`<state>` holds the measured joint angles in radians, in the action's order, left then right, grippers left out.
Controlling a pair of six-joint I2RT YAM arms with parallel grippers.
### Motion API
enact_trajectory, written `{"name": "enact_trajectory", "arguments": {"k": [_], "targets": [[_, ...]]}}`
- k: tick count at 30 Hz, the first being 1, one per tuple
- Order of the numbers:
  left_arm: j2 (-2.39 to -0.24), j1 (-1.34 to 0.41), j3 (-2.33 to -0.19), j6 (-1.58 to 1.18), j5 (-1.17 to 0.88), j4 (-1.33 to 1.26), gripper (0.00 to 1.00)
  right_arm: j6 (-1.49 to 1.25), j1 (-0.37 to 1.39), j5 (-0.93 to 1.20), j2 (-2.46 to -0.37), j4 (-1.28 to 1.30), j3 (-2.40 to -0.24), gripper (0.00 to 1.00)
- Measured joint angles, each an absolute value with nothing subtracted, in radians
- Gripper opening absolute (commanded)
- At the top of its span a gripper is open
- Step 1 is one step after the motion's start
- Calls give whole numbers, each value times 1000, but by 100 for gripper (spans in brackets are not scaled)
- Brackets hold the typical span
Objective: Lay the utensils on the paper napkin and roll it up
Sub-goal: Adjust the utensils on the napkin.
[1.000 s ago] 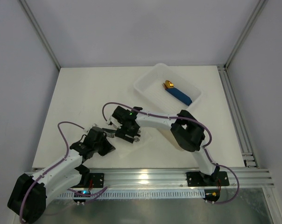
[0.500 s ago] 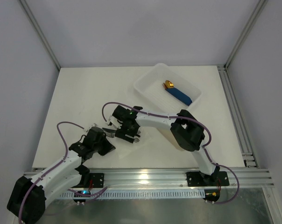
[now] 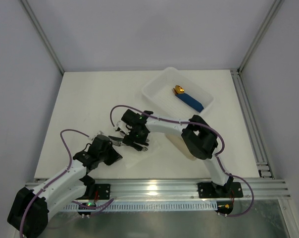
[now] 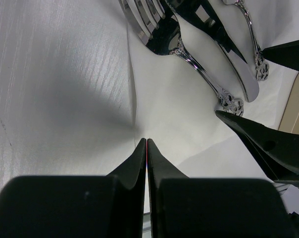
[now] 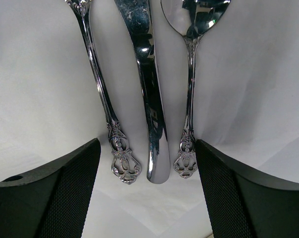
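The utensils (image 5: pixel 149 99), a silver fork, knife and spoon, lie side by side on the paper napkin (image 5: pixel 35 89). My right gripper (image 5: pixel 147 144) is open, its fingers (image 5: pixel 65 188) on either side of the handle ends and touching none. In the left wrist view the fork (image 4: pixel 159 29) and knife (image 4: pixel 228 54) lie on the napkin (image 4: pixel 179 109). My left gripper (image 4: pixel 147 141) is shut at the napkin's left edge, which rises to its tips. In the top view the left gripper (image 3: pixel 114 144) and right gripper (image 3: pixel 137 144) flank the utensils (image 3: pixel 125 141).
A white plastic tray (image 3: pixel 154 94) at the back right holds a blue-handled gold-tipped piece (image 3: pixel 189 100). A beige sleeve (image 3: pixel 186 148) lies partly under the right arm. Metal rails run along the table's right and near edges.
The right wrist has shifted slightly to the right over the utensils. The left arm holds still at the napkin's edge.
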<state>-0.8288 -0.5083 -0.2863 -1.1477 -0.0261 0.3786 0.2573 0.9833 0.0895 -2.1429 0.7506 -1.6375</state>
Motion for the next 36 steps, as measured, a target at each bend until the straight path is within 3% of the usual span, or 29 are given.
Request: {"name": "enact_trajectory", "arguments": {"k": [14,21,36], "targets": [[-828,-508,-286,-1148,-26,385,0,257,980,85,-2143,748,-1637,72],[-807,-508,-286,-1148,-26,403,0,259,978,81,-2143,747,-1638,62],[-777,-508,-286,-1148,-26,427,0,255,975,81,-2143,747,-1637,64]]}}
